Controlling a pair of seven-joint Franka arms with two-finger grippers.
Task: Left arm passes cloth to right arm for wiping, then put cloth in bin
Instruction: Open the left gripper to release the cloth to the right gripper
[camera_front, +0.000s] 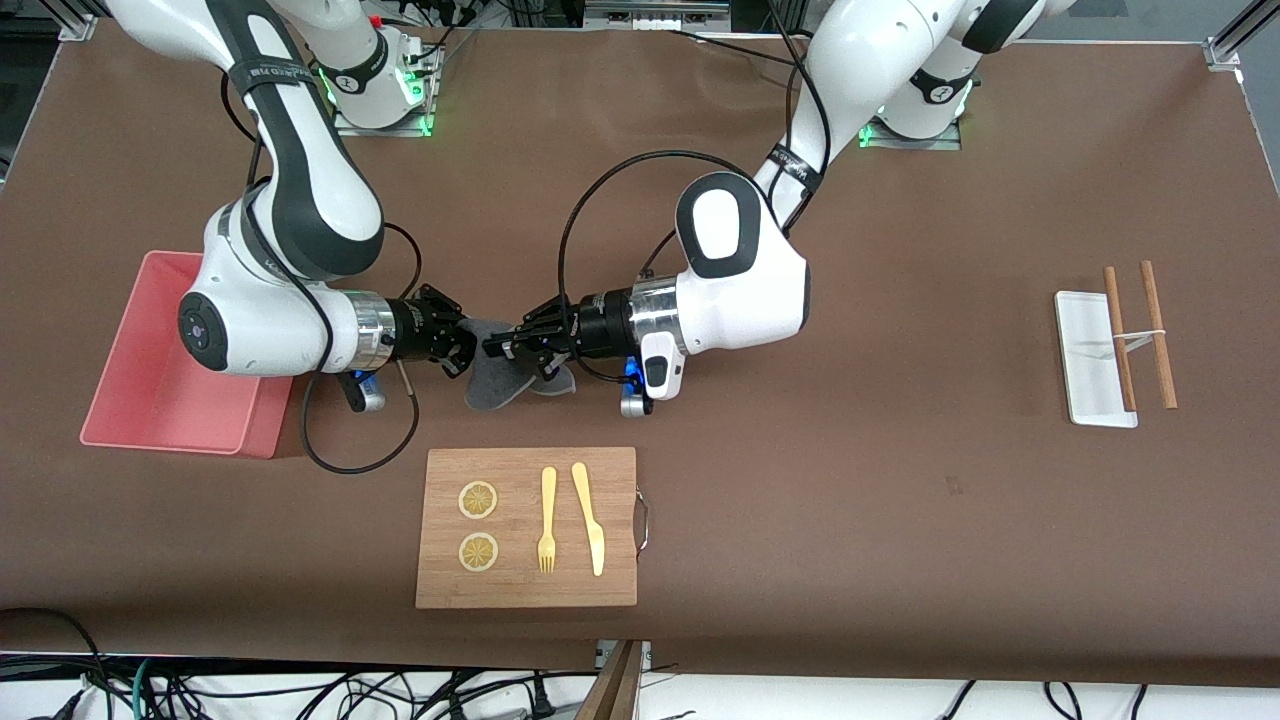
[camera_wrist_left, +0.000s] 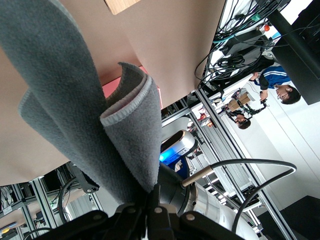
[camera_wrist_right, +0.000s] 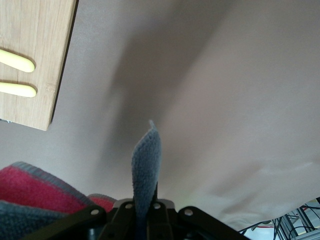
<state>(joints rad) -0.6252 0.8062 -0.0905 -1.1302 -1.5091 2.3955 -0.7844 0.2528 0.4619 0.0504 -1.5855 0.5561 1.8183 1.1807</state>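
Hanging folded between both clamped tools, left tool (camera_front: 497, 347) and right tool (camera_front: 466, 345): fuzzy grey cloth (camera_front: 492, 385).

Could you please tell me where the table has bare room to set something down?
The widest bare patch lies between the cutting board and the white tray with its sticks. It is crowded where the left gripper and right gripper both clamp the cloth, beside the bin.
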